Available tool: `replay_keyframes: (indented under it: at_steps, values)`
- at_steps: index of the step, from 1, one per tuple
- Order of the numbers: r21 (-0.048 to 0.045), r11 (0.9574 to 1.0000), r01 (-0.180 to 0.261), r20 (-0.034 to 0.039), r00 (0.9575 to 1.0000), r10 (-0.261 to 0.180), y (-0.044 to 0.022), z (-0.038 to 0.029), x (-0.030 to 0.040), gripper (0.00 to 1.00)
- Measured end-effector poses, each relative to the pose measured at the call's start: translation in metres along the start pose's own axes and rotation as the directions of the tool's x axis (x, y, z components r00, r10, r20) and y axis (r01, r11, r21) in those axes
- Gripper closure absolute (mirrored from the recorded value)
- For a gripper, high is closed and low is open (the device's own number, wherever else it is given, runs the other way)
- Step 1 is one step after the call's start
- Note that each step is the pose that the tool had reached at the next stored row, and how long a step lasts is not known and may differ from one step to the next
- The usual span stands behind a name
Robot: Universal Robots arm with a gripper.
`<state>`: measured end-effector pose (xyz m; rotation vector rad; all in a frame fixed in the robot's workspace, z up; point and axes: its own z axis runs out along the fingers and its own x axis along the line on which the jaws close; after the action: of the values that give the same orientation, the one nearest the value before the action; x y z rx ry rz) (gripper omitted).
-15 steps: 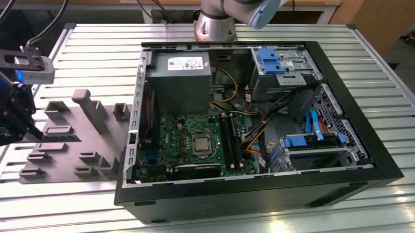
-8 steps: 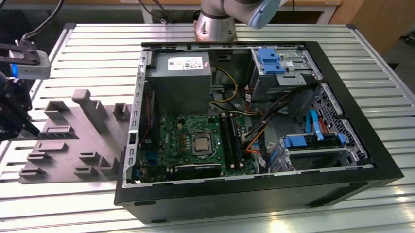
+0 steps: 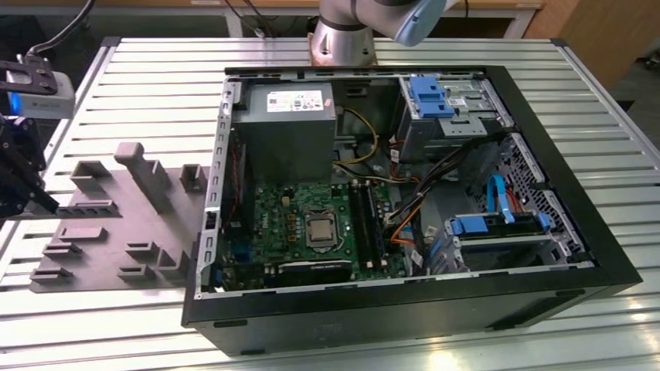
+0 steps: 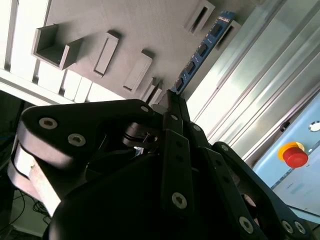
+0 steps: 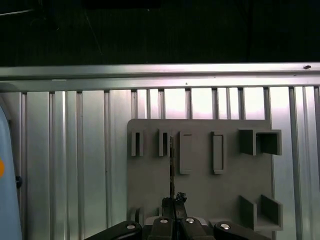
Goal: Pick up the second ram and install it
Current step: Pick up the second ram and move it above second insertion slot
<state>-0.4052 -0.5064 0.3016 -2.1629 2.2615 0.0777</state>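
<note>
Gripper (image 5: 173, 201) jaws are clamped on one end of the ram (image 5: 171, 160), held edge-on over the grey tray (image 5: 205, 192).

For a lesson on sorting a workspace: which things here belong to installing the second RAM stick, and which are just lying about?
Job in hand: second ram, clamped in the gripper; grey holder tray; black memory slots.
Lying about: power supply; blue drive cage; red button.
</note>
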Motion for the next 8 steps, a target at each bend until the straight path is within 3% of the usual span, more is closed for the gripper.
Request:
replay_keyframes:
  at_steps: [8]
  values:
    - [0.0001, 1.0, 0.0, 0.0001, 1.0, 0.0, 0.0002, -0.0081, -0.0004, 0.89]
